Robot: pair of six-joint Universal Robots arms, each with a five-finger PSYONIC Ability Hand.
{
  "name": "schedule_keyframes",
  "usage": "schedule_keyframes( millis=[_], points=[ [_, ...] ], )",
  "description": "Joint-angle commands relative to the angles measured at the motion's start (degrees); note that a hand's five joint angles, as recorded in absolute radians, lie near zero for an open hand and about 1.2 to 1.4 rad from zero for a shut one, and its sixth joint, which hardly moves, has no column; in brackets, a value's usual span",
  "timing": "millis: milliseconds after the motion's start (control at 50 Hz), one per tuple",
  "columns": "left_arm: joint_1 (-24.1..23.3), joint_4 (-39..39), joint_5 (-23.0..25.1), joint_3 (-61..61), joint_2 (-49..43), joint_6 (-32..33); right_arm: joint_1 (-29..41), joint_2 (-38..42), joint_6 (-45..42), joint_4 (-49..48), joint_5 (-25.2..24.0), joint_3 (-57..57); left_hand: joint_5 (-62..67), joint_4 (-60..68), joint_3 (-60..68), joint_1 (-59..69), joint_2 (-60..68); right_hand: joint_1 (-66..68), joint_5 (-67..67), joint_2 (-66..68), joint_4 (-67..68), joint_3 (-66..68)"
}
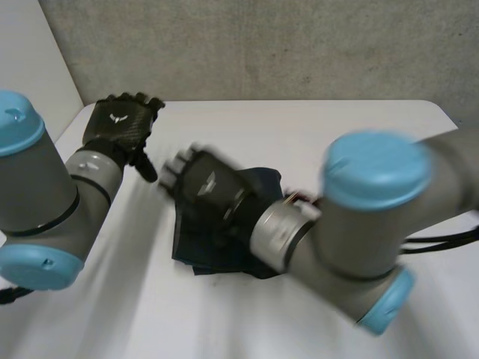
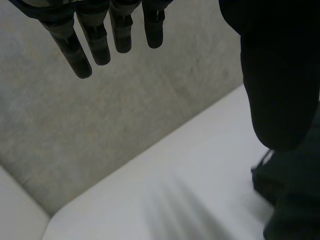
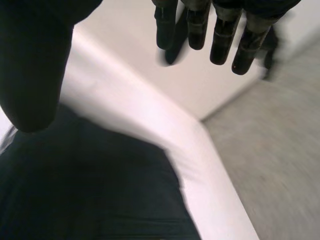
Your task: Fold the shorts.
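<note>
The dark navy shorts [image 1: 217,258] lie as a compact, rumpled bundle near the middle of the white table [image 1: 299,127], in the head view. They look at least partly folded, with uneven edges.

The right hand [image 1: 202,183] is over the bundle's 11 o'clock corner. Its fingers [image 3: 222,35] are straight and spread, gripping nothing, and the cloth sits under its palm. The palm hovers well above the cloth. The right arm [image 1: 359,224] crosses the bundle's 3 o'clock side.

The left hand [image 1: 120,123] is at about 10 o'clock from the shorts, well apart, by the table's far corner. Its fingers [image 2: 95,40] are straight and hold nothing.

Risks, as I judge them:
- The right hand's fingertips are too high to snag the top layer and pull the fold open.
- The raised right arm is too high to sweep the bundle sideways.
- The left hand is too far away to pin the cloth, so nothing would stop a shift.
</note>
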Motion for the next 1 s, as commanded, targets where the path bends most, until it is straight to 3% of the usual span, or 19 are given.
schedule_keyframes(
  millis=[20, 140, 240, 340, 500, 600, 720, 760, 860, 940, 1000],
  points=[
    [-3.37, -2.01, 7.02, 6.17, -4.12, -9.11, -11.52, -5.88, 31.93, 0.61, 2.23, -0.13, -2.41, -1.47, -1.87, -0.72, -1.25, -1.58, -3.40, -2.43, -3.35, -2.17],
    [-6.46, -10.17, 7.20, 10.21, -12.82, -11.23, -12.41, 2.54, 29.23, 8.25, 5.74, -3.90, -1.91, -0.96, -1.36, -0.21, -0.75, -1.58, -3.40, -2.43, -3.35, -2.17],
    [-7.34, -19.49, 1.25, 12.41, -20.37, -10.97, -12.14, 11.15, 24.31, 12.92, 9.96, -7.68, -1.90, -0.96, -1.36, -0.21, -0.74, -1.58, -3.40, -2.43, -3.35, -2.17],
    [-7.51, -20.47, -5.36, 12.94, -22.50, -10.70, -12.14, 15.91, 22.54, 13.36, 11.81, -8.74, -1.90, -0.96, -1.36, -0.21, -0.74, -1.58, -3.40, -2.43, -3.35, -2.17],
    [-7.51, -20.74, -5.63, 12.59, -21.80, -6.40, -12.14, 17.15, 19.38, 14.42, 13.13, -9.62, -2.07, -1.13, -1.53, -0.38, -0.91, -1.58, -3.40, -2.43, -3.35, -2.17],
    [-8.57, -21.00, -5.63, 13.29, -18.90, -4.81, -12.14, 13.47, 18.05, 15.21, 14.18, -9.97, -2.24, -1.30, -1.70, -0.55, -1.08, -1.58, -3.40, -2.43, -3.35, -2.17],
    [-8.92, -20.47, -5.37, 14.70, -7.40, -4.81, -12.75, 2.31, 19.02, 14.07, 15.94, -9.62, -2.62, -1.68, -2.08, -0.93, -1.46, -1.58, -3.40, -2.43, -3.35, -2.17],
    [-8.57, -20.39, -5.37, 15.14, -3.97, -4.81, -12.93, -0.59, 19.28, 13.19, 18.22, -9.62, -2.62, -1.68, -2.08, -0.93, -1.46, -1.58, -3.40, -2.43, -3.35, -2.17],
    [-4.72, -21.08, -5.45, 16.28, 6.13, -5.34, -14.07, -10.25, 20.86, 10.82, 29.45, -8.22, -2.62, -1.68, -2.08, -0.93, -1.46, -1.58, -3.40, -2.43, -3.35, -2.17],
    [-0.67, -25.90, -4.84, 16.02, 10.36, -6.04, -16.79, -15.44, 20.43, 11.69, 33.51, -6.38, -2.62, -1.68, -2.08, -0.93, -1.46, -1.58, -3.40, -2.43, -3.35, -2.17],
    [0.92, -29.43, -3.79, 16.02, 11.69, -7.71, -18.55, -18.00, 20.43, 13.44, 33.09, -4.53, -2.62, -1.68, -2.08, -0.93, -1.46, -1.58, -3.40, -2.43, -3.35, -2.17]
  ],
)
